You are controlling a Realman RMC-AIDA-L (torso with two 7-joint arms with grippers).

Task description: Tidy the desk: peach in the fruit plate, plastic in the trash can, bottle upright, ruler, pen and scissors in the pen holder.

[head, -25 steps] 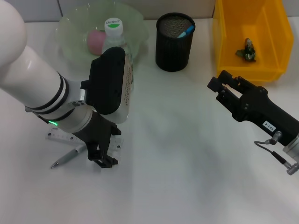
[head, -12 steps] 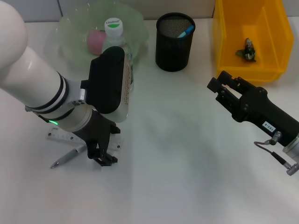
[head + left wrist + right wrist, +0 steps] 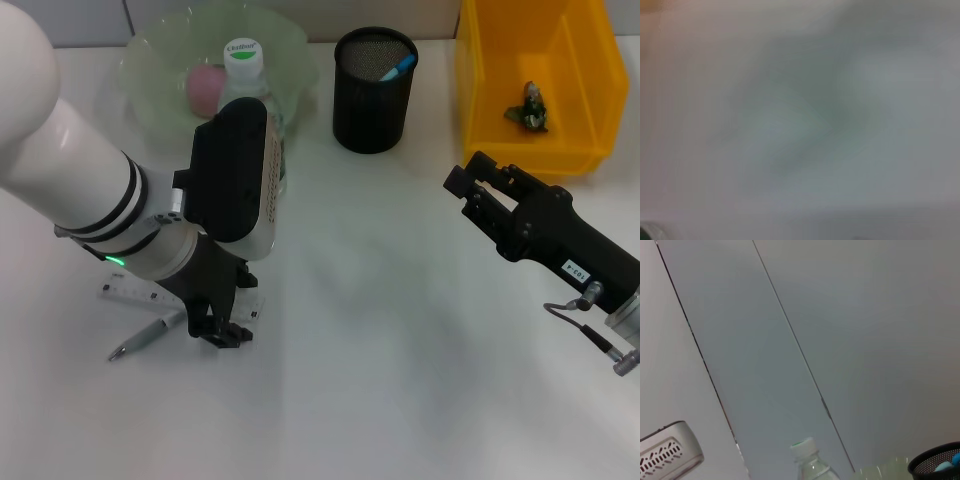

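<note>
Left gripper (image 3: 222, 330) down at the near-left of the desk (image 3: 400, 350), fingertips on the clear ruler (image 3: 135, 292) end; over the last second it crept slightly left and lower, fingers drawn closer. Whether they actually pinch the ruler, cannot tell, the wrist housing hides the contact. Left wrist view is all blur, no help. Likely the ruler pick is underway, not lifted yet.

Left arm pose: forearm comes in from the far-left, wrist bent down steeply, black-and-white housing over the ruler.

Silver pen (image 3: 145, 338) lies just left of the fingertips, near the ruler, on the desk. Far left: green fruit plate (image 3: 150, 95) with the peach (image 3: 205, 88) in it, done. Water bottle (image 3: 243, 85) upright at the plate's near-right edge, done. Black mesh pen holder (image 3: 373, 95) far centre, a blue-capped item in it; scissors not clearly seen. Yellow trash bin (image 3: 580, 90) far right holds a crumpled wrapper (image 3: 528, 108).

Right gripper (image 3: 462, 185) unchanged, hovering mid-right, pointed toward the far left, jaws apart, empty.
</note>
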